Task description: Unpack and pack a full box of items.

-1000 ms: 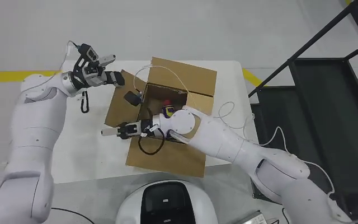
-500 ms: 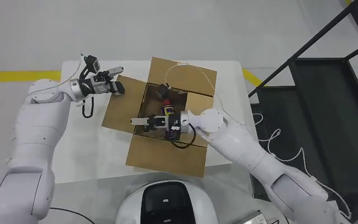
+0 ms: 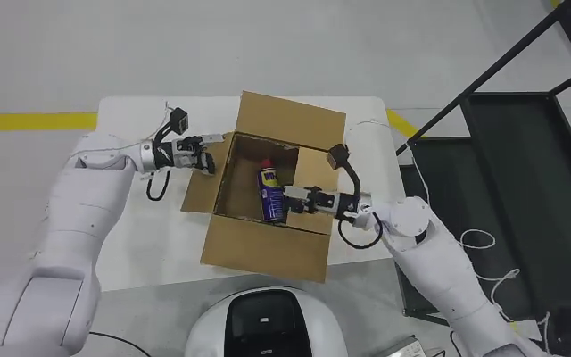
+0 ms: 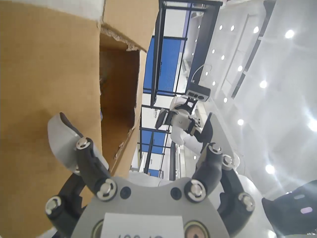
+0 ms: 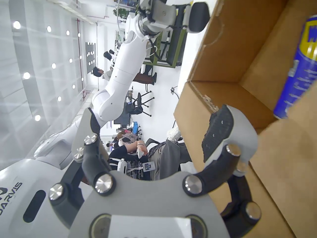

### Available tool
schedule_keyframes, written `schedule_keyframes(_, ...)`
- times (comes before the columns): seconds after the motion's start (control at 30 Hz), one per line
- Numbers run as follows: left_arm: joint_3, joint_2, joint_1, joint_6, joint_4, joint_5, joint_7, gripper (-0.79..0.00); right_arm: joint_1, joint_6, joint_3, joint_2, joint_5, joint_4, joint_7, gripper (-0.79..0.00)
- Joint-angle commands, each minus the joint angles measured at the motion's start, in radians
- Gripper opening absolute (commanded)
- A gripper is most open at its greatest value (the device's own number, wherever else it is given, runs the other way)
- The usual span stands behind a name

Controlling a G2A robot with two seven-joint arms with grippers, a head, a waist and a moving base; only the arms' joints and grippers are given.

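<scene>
At the open box (image 3: 268, 248) on the table (image 3: 134, 241), the right gripper (image 3: 293, 204) is just beside the spray can (image 3: 271, 189), with its fingers spread and nothing in them. I think it should go around the can's middle and close softly so the can does not roll, while the left gripper (image 3: 212, 153), fingers spread too, could hold the side flap steady. The can is blue and yellow with a red top, and it looks to be lying down inside the box.

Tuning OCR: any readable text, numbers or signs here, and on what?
On the spray can in the cardboard box: a large "WD" in the top view, the other print too small there, blurred and cut off in the right wrist view.
On the sticker behind the left gripper: digits cut off at the edge.
On the robot's white body: letters ending in "ARVIS".
</scene>
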Motion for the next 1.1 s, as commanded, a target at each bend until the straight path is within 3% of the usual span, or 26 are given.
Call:
schedule_keyframes(0.0,0.015,0.000,0.004,0.004,-0.014,0.023,-0.023,0.000,-0.026,0.017,0.032,0.005,-0.007,-0.008,-0.008,0.000)
schedule_keyframes(0.5,0.029,0.028,0.080,0.049,-0.193,0.085,-0.120,0.000,-0.179,0.104,0.248,0.026,-0.123,0.004,-0.293,0.000)
schedule_keyframes(0.77,0.023,0.033,0.083,0.066,-0.212,0.071,-0.073,0.000,-0.171,0.063,0.250,0.022,-0.100,0.035,-0.283,0.000)
schedule_keyframes(1.07,-0.024,0.044,0.038,0.072,-0.290,0.019,-0.042,0.000,-0.198,-0.043,0.290,0.027,0.033,0.011,-0.117,0.000)
